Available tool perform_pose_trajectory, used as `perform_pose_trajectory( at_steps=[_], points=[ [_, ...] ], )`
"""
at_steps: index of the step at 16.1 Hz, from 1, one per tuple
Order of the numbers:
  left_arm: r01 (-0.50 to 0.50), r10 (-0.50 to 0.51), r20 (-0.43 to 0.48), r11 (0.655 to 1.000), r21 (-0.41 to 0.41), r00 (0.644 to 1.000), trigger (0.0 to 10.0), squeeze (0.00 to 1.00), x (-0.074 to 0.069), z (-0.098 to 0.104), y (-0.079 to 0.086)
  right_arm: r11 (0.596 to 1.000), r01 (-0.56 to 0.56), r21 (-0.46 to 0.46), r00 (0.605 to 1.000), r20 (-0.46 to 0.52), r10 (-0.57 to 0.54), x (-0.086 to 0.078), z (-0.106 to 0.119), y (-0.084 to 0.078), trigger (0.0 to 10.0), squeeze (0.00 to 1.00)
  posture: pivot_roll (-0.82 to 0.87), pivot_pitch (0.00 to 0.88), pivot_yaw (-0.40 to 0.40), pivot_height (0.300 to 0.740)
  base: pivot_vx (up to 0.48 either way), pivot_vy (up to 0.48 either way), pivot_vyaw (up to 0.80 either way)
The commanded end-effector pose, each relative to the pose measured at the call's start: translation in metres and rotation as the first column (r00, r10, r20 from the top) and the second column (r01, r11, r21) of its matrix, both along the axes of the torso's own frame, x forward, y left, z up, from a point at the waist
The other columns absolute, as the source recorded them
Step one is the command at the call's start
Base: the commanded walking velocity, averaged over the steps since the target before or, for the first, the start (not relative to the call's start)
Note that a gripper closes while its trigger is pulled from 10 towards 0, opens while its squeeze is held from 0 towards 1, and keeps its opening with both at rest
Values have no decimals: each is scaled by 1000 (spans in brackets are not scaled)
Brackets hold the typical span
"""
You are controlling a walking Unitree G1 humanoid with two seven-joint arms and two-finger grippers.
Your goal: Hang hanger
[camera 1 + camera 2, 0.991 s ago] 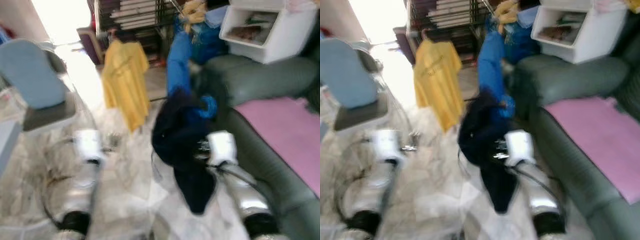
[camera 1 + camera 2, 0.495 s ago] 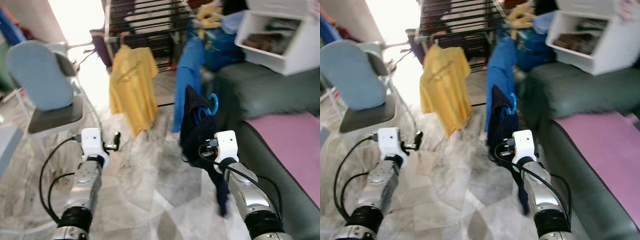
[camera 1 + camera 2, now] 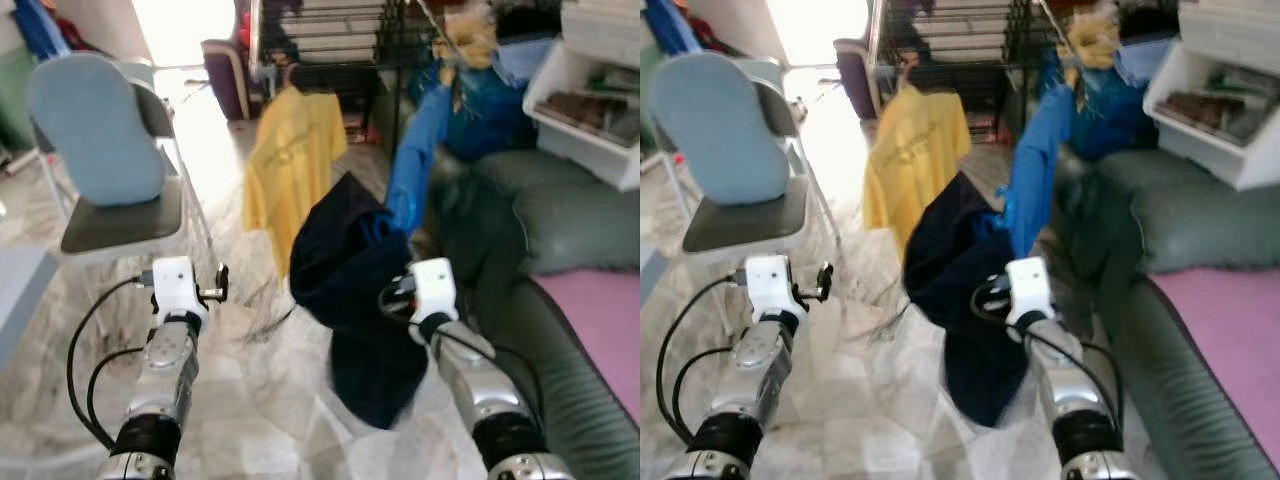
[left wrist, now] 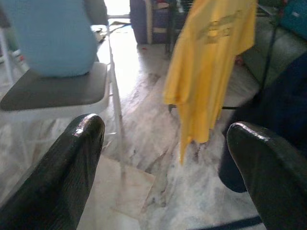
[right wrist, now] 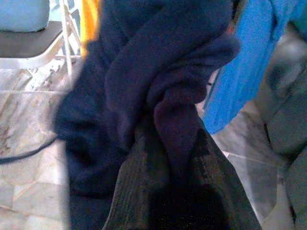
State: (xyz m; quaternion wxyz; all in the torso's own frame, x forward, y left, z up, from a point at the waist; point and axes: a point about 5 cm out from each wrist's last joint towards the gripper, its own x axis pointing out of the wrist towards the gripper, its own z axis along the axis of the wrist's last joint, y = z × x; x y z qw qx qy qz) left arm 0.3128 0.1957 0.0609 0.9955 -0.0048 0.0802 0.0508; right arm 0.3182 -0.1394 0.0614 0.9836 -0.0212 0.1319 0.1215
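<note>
Here the right gripper [image 5: 168, 158] is clamped on a dark navy garment [image 3: 350, 270], its two black fingers [image 5: 132, 182] pressing a thick fold of the cloth between them. The garment looks soft and fleecy, bunched into a rounded mass above the gripper, with a long loose tail drooping down past the silver forearm toward the marble floor [image 3: 260, 400]. A sliver of bright blue shows at the upper edge of the bundle, just beside the blue garment behind it; whether that is the hanger cannot be told, since the cloth covers whatever it hangs on. The bundle is held up in front of the robot, to the right of centre, between the robot and a black drying rack [image 3: 330, 40].

On that rack hangs a yellow T-shirt [image 3: 292, 170], spread flat with faint print on the chest, and to its right a long blue garment [image 3: 415, 150] trailing downward. The navy bundle sits lower than both and overlaps the blue one's lower end in the head views.

The left gripper [image 4: 168, 177] is held out low on the left, its fingers [image 4: 67, 177] spread wide apart with nothing between them, pointing toward the yellow T-shirt. A folding chair [image 3: 110, 215] with a pale blue backrest stands to the left. A dark green sofa [image 3: 560, 220] with a pink cover [image 3: 600, 320] lies on the right, and a white shelf unit [image 3: 590, 110] rests above it.
</note>
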Motion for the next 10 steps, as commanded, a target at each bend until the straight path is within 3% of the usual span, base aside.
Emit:
perform_pose_trajectory(
  at_steps=[1,4,7,10],
  points=[
    [-20,20,-1,1000,9,1000,10000,0,-3,-1,9,1000,-8,19,998,58,7,5,12,9,10000,0,-76,0,27,740,0,0,0],
    [-18,18,-1,1000,16,1000,10000,0,-3,0,7,999,24,24,998,59,-26,6,11,7,10000,0,-67,0,40,740,188,0,0],
    [-6,6,-4,1000,12,1000,10000,0,-2,0,3,997,80,-23,996,42,-79,7,6,1,10000,0,-74,0,50,740,386,0,0],
    [9,-8,-10,1000,9,1000,10000,0,-1,-1,1,996,88,-6,996,30,-87,5,5,0,10000,0,-89,0,64,740,465,0,0]
  ],
)
